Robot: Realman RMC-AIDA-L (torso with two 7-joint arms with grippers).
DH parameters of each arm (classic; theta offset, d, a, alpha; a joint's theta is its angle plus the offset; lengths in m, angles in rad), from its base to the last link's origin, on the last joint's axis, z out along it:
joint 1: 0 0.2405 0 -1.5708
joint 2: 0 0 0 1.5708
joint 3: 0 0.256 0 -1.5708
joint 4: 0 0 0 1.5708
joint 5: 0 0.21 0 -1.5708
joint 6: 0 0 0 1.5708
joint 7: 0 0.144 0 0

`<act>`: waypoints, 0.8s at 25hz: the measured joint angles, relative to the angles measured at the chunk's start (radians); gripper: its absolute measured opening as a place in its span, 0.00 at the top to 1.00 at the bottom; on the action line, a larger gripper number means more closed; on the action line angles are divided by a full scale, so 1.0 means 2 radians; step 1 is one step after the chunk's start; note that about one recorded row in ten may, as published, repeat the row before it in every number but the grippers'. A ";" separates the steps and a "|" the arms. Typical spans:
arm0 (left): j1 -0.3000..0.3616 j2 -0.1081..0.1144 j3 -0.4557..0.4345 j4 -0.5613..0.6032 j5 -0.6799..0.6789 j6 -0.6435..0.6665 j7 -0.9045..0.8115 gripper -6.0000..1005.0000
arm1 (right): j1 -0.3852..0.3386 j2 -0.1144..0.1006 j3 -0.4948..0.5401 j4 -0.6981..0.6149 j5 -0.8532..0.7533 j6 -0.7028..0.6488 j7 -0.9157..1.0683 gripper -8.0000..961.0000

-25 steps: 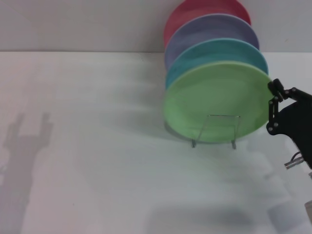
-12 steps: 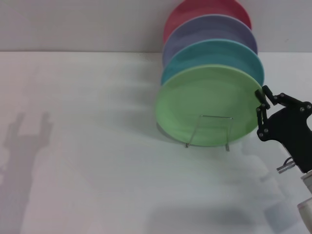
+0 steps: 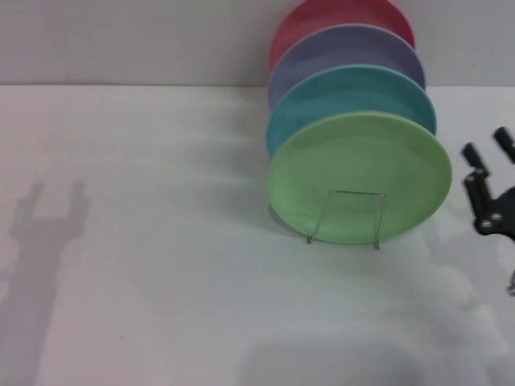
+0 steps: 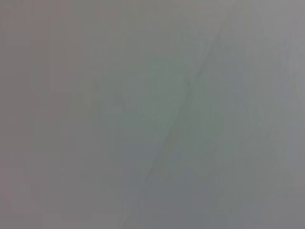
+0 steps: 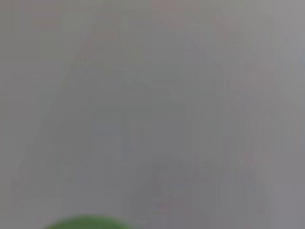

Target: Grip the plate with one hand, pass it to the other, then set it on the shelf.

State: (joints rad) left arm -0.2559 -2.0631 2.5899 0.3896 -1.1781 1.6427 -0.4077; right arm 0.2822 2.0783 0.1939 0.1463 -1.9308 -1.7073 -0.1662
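The light green plate (image 3: 359, 165) stands upright on edge at the front of a row of plates, held in the shelf (image 3: 354, 215), a thin wire rack whose front loop shows before it. My right gripper (image 3: 487, 145) is at the right edge of the head view, open, a short gap to the right of the plate's rim and touching nothing. A sliver of the green plate (image 5: 88, 223) shows in the right wrist view. The left gripper is out of view; only its shadow (image 3: 44, 233) falls on the table at the left.
Behind the green plate stand a turquoise plate (image 3: 354, 87), a lavender plate (image 3: 346, 47) and a red plate (image 3: 322, 16) in the same rack. The white table (image 3: 161, 281) stretches to the left and front. A wall lies behind.
My right gripper, which was shut on the green plate's right rim, has opened and drawn back to the right. The plate has settled slightly rightward in the rack.
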 joint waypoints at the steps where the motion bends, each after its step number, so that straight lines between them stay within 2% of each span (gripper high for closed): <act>1: -0.002 0.000 0.000 -0.001 0.000 -0.001 0.001 0.28 | -0.003 0.000 0.003 -0.005 0.002 -0.016 0.020 0.70; 4: -0.013 -0.001 0.000 -0.011 0.000 -0.002 0.005 0.27 | -0.009 0.000 0.031 -0.016 0.005 -0.057 0.088 0.67; 5: -0.019 -0.002 -0.001 -0.019 0.000 -0.002 0.006 0.27 | -0.008 0.000 0.067 -0.026 0.005 -0.071 0.155 0.66; 7: -0.019 -0.002 -0.001 -0.019 0.000 -0.002 0.006 0.27 | -0.007 0.000 0.080 -0.031 0.005 -0.074 0.181 0.65; 10: -0.035 -0.004 0.000 -0.032 0.000 -0.014 0.076 0.27 | 0.019 -0.002 0.138 -0.081 0.005 -0.046 0.319 0.63; 15: -0.042 -0.003 -0.006 -0.023 -0.002 -0.059 0.167 0.26 | 0.042 -0.004 0.159 -0.112 0.020 0.001 0.359 0.55; 20: -0.049 -0.001 -0.035 -0.038 0.000 -0.075 0.168 0.23 | 0.044 -0.001 0.166 -0.095 0.081 0.009 0.353 0.32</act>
State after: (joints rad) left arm -0.3532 -2.0645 2.5197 0.3142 -1.1785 1.4927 -0.0717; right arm 0.3694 2.0757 0.5258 -0.0438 -1.7682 -1.6887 0.5403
